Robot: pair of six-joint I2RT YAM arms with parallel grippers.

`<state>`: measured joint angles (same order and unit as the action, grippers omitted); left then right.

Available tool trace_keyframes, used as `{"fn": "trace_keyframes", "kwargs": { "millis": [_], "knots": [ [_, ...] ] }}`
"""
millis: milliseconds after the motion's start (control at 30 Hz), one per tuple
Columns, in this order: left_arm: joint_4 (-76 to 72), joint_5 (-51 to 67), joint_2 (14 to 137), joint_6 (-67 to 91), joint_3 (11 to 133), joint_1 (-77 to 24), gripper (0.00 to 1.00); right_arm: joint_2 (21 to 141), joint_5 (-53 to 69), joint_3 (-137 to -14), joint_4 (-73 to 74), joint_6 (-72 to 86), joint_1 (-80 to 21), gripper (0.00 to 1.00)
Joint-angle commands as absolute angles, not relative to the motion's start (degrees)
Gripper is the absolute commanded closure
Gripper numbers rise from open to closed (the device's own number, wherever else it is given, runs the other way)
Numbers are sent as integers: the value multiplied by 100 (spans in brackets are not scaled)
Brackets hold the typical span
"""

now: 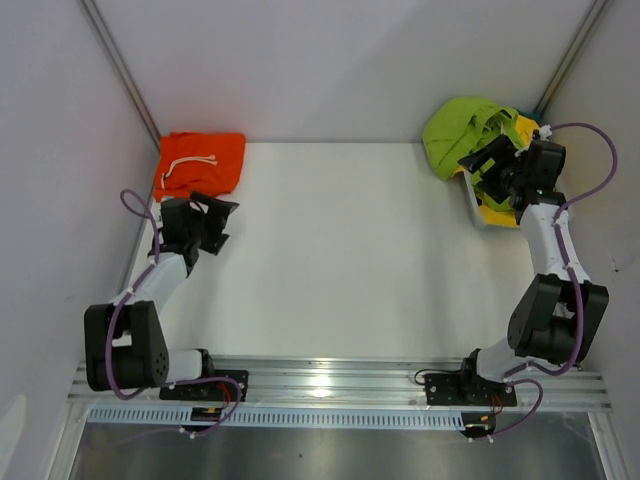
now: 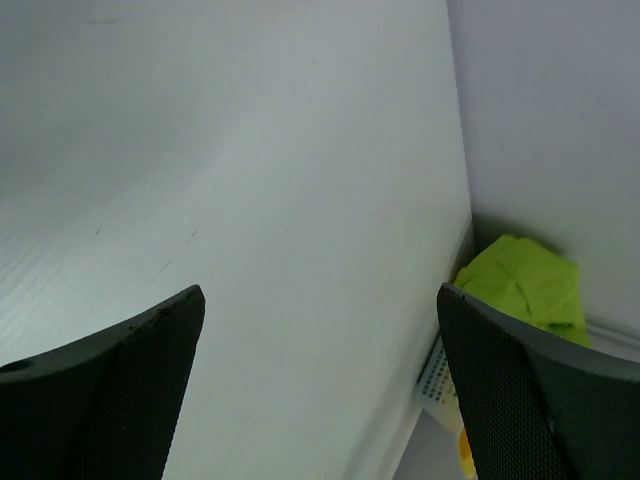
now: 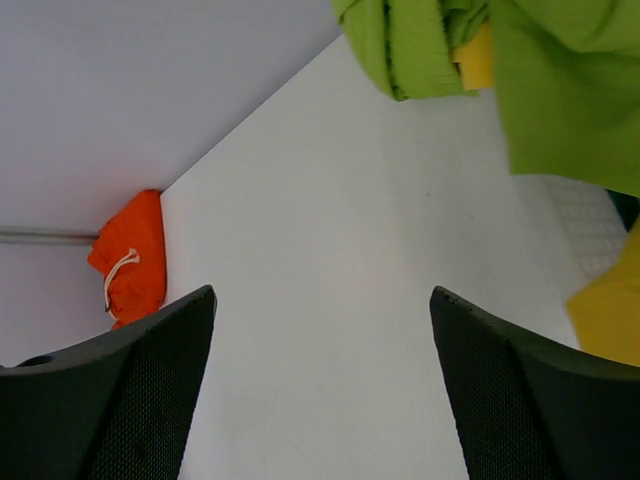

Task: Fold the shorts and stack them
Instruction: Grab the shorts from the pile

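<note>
Right hand (image 3: 320, 292): spread wide, gripping nothing, only bare worktop (image 1: 340, 250) showing between the fingers in the wrist view. Poised at the far right corner, just short of the lime green shorts (image 1: 470, 130), which lie crumpled in a heap against the wall. Yellow shorts (image 1: 500, 212) partly under that heap and beside the arm; cannot tell from above whether the fingers brush either fabric.

Left hand (image 1: 205, 220): also wide open and empty, moving near the far left corner, just beside the orange shorts (image 1: 200, 162). Those lie compact and squared with the white drawstring on top, so probably folded already and serving as the base of the stack.

Step in hand, by the look of it: fetching the next pair from the heap. Lime green the likely pick, being on top.

Next move calls for reaching forward into the green fabric, closing on one edge or the waistband alone without catching the yellow below, then drawing the pair out to the open middle of the worktop for flattening. Likely needs the left hand across to help spread and fold.
</note>
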<state>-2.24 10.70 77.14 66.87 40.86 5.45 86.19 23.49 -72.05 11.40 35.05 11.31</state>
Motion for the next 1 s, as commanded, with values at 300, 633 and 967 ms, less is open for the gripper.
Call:
{"fn": "trace_keyframes", "kwargs": {
  "millis": [300, 633, 967],
  "knots": [
    [869, 555, 6416, 5151, 4210, -500, 1, 8578, 651, -7858, 2961, 3533, 1766, 27],
    [985, -544, 6310, 4536, 4236, -1476, 1, 7567, 0, -6715, 3173, 3305, 1837, 27],
    [766, -545, 6372, 4280, 4017, -1573, 1, 8173, 97, -6556, 2663, 3586, 1863, 26]
  ]
}}
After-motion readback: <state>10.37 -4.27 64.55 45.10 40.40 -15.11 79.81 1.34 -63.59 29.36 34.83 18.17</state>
